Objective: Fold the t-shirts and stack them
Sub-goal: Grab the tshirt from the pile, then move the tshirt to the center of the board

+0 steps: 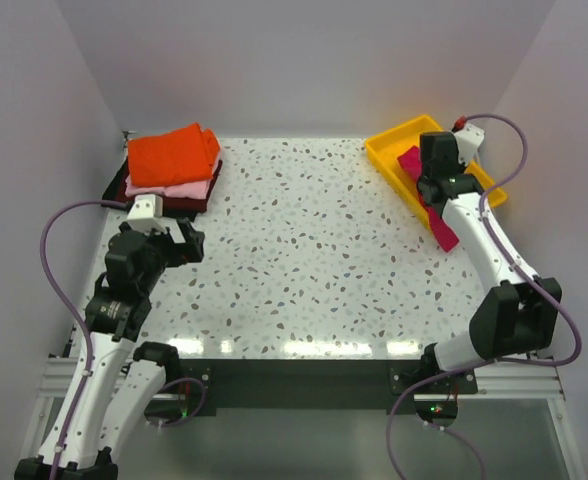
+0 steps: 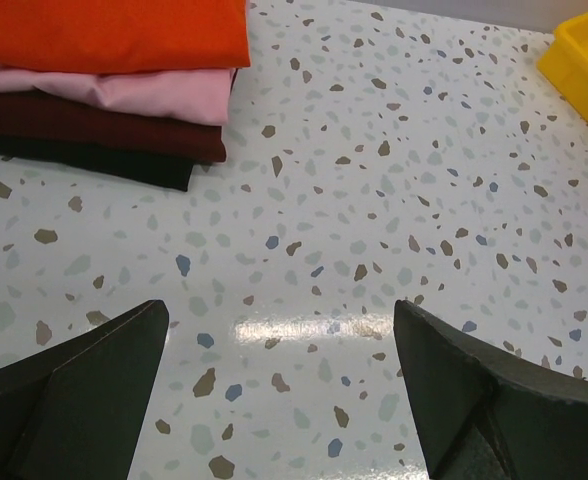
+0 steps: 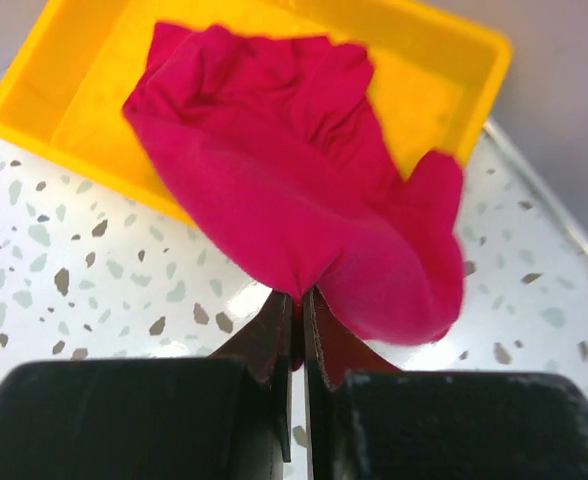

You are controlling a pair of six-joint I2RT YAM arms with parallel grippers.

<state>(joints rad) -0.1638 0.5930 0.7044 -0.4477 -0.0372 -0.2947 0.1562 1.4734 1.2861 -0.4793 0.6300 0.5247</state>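
Observation:
A crumpled crimson-magenta t-shirt [image 3: 294,180] hangs over the near wall of the yellow tray [image 3: 64,110], half in it and half held up above the table. My right gripper [image 3: 301,298] is shut on a fold of its lower edge. From above, that shirt [image 1: 440,228] trails out of the tray [image 1: 386,152] toward me beneath the right gripper [image 1: 432,183]. At the far left stands a stack of folded t-shirts: orange [image 1: 172,155] on top, pale pink [image 1: 179,188], then dark maroon [image 2: 94,125] underneath. My left gripper [image 2: 282,335] hovers open over bare table, just in front of that stack.
The speckled tabletop [image 1: 304,250] stretches between the stack and the tray. White walls close in the back and both sides. A black layer [image 2: 104,160] lies under the maroon shirt.

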